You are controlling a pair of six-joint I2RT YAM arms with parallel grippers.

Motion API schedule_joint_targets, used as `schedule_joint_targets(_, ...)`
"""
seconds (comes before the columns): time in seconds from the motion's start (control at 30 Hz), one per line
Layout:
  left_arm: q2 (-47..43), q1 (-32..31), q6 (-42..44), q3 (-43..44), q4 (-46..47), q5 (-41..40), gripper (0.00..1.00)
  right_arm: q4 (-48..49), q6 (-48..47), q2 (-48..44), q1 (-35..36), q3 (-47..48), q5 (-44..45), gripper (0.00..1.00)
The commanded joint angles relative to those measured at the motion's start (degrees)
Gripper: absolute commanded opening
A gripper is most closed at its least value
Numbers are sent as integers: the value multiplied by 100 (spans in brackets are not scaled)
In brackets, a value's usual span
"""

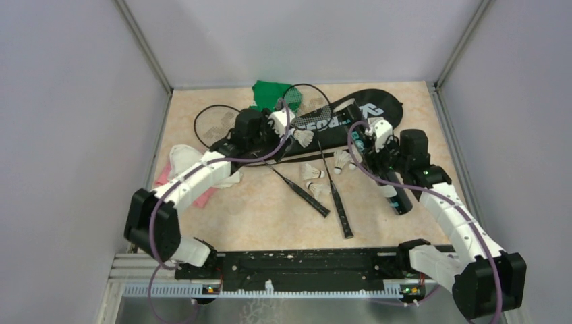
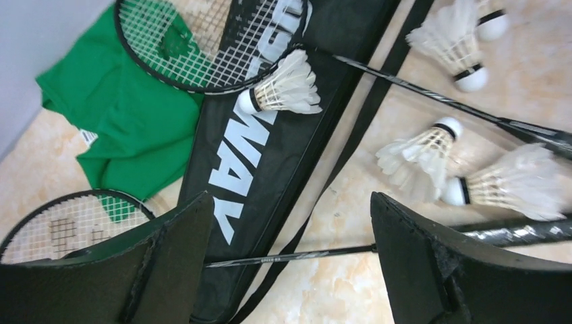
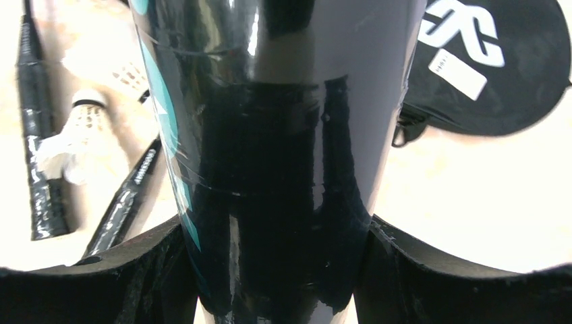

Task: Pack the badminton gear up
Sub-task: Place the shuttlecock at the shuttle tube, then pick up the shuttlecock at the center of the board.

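My left gripper [image 1: 287,129] hovers open over the black "CROSSWAY" racket bag [image 2: 270,148]. Below its gap [image 2: 290,202] runs the thin shaft of one racket [image 2: 297,256], untouched. A white shuttlecock [image 2: 287,88] lies on the bag beside the other racket's head [image 2: 202,47]. Four more shuttlecocks [image 2: 418,152] lie on the table to the right. My right gripper [image 1: 371,145] is shut on the long black tube with teal lettering [image 3: 276,169], which fills the space between its fingers. In the top view the tube [image 1: 394,189] slants toward the near right.
A green cloth [image 1: 270,94] lies at the back under a racket head. White and pink cloths [image 1: 185,169] sit by the left wall beneath my left arm. Both racket handles [image 1: 340,216] point toward the near edge. Grey walls close in three sides.
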Motion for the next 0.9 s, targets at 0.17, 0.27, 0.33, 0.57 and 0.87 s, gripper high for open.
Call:
schedule_joint_targets(0.17, 1651, -339, -29, 776, 1242, -958, 86, 510, 203, -85, -337, 46, 312, 37)
schedule_joint_targets(0.27, 2218, -393, 28, 1166, 1288, -1186, 83, 534, 136, -153, -412, -4, 322, 37)
schedule_joint_targets(0.33, 2543, -416, 82, 1392, 1315, -1209, 81, 525, 109, -166, -470, -23, 251, 37)
schedule_joint_targets(0.57, 3558, -559, 342, 2158, 1313, -1475, 78, 489, -24, -143, -493, -31, 127, 37)
schedule_joint_targets(0.87, 4267, -660, 490, 2878, 1039, -2133, 63, 453, -124, -134, -492, -33, 47, 36)
